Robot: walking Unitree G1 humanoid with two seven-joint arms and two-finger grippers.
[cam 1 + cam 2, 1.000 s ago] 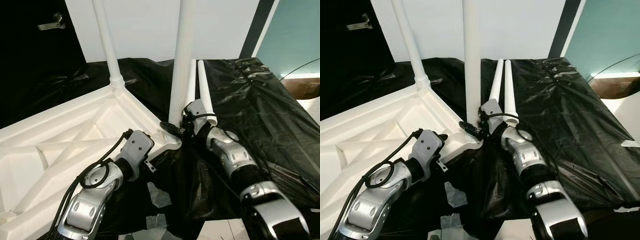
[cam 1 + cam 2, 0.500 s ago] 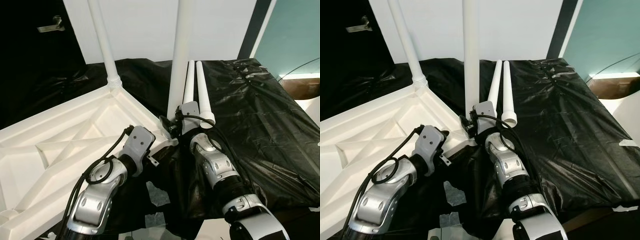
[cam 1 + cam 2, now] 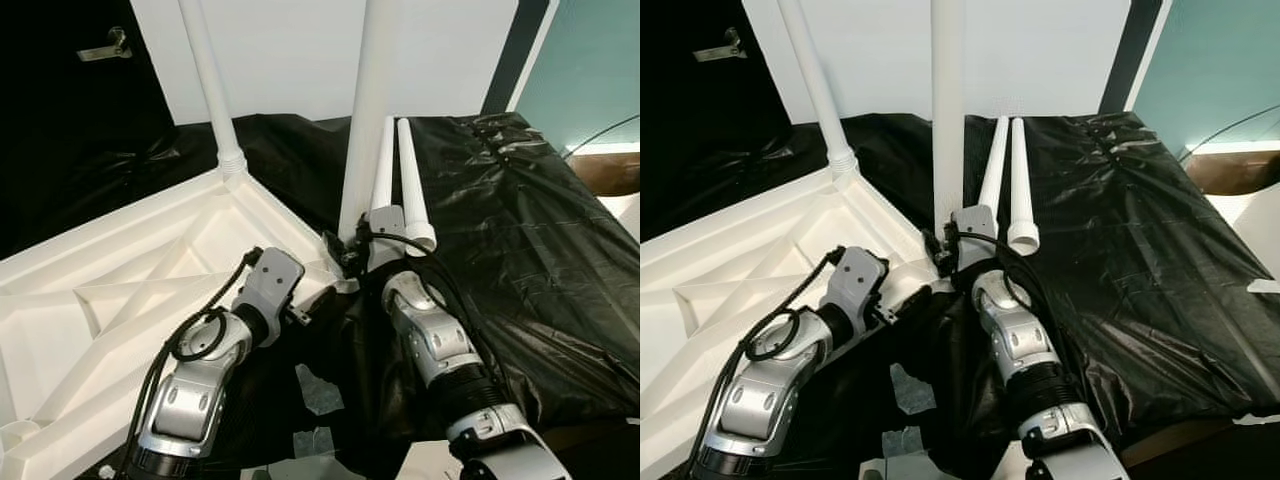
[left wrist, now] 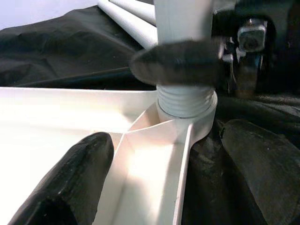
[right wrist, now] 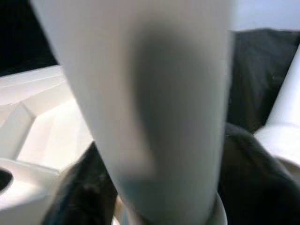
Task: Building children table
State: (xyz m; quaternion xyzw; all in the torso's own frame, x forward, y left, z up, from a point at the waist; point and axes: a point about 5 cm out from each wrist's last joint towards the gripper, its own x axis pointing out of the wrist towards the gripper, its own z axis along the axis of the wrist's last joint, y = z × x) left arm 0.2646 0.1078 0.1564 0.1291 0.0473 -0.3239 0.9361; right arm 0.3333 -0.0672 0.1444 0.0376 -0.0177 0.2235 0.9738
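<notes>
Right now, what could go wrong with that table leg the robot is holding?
1. The right end effector grips the upright leg low, just above its thread, so the long top could tip and jam crooked in the socket.
2. The tabletop may slide on the slick black sheet.

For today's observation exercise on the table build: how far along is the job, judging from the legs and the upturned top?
Done: one white leg stands in the far corner of the upturned tabletop. In hand: the right gripper is closed on a second leg standing at the near corner socket, while the left gripper, open, straddles that corner's rim. Left: two loose legs lie on the black sheet.
</notes>
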